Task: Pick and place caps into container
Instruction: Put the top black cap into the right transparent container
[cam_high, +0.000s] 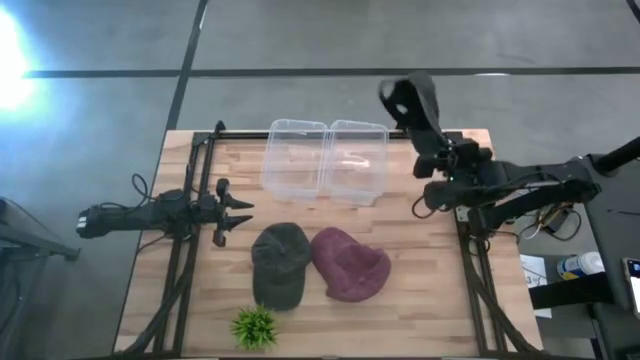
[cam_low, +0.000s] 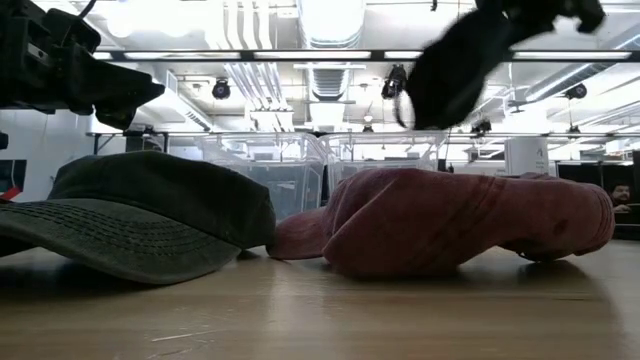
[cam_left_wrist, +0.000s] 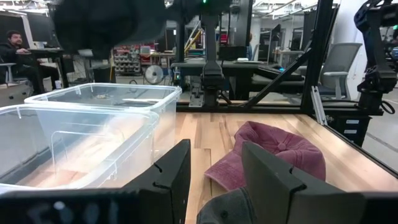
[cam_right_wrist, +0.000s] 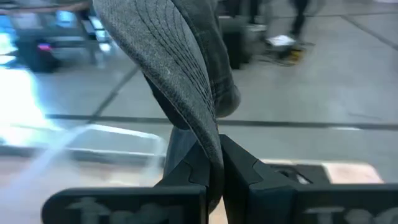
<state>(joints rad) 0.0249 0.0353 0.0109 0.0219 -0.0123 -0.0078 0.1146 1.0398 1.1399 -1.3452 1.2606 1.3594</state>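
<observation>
Above the far right corner of the table (cam_high: 420, 320), the right gripper (cam_high: 432, 150) holds a dark cap (cam_high: 415, 105) in the air, its fingers (cam_right_wrist: 245, 165) pinched tight on the fabric; the cap hangs beyond the table's far edge, just to the right of the bins. Two clear bins stand side by side at the far edge: the left bin (cam_high: 293, 158) and the right bin (cam_high: 355, 160), their walls touching. Nearer the front lie two more caps, an olive cap (cam_high: 279, 264) and a maroon cap (cam_high: 348, 263), side by side and touching at their inner edges, the olive one on the left. In the low view the olive cap's brim (cam_low: 95, 240) lies flat on the wood and the maroon cap (cam_low: 450, 232) sits slumped beside it. A small green plant (cam_high: 254, 326) stands at the front edge, just in front of the olive cap. The left gripper (cam_high: 238, 216) hovers above the table's left side, near the olive cap, pointing toward the middle with its fingers (cam_left_wrist: 168, 180) spread apart and nothing between them. A person sits at a desk in the room behind (cam_left_wrist: 15, 53).
</observation>
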